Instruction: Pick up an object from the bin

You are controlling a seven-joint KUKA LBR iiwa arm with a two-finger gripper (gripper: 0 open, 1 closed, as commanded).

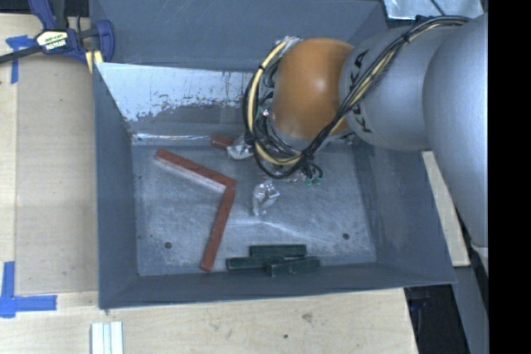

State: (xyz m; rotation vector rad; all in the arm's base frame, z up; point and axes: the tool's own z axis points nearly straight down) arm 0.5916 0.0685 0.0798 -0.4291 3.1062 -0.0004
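Gripper (264,199) mostly hidden under orange cover (307,87) and cables (274,155), open or closed impossible to tell, arm (431,87) in from right, wrist bent down over centre of bin (116,203), tip just right of corner of red-brown angle (220,224), green bar (272,261) below.

The one piece of writing to be made out stands on the silver casing of the arm (415,87), above the far right corner of the bin (112,178). It is a row of large black letters (362,99) running down the casing just beside the orange cover (307,87). Black and yellow cables (390,41) cross over them, so only pieces of the strokes show; they look like part of the maker's name, KUKA, but the whole word cannot be read
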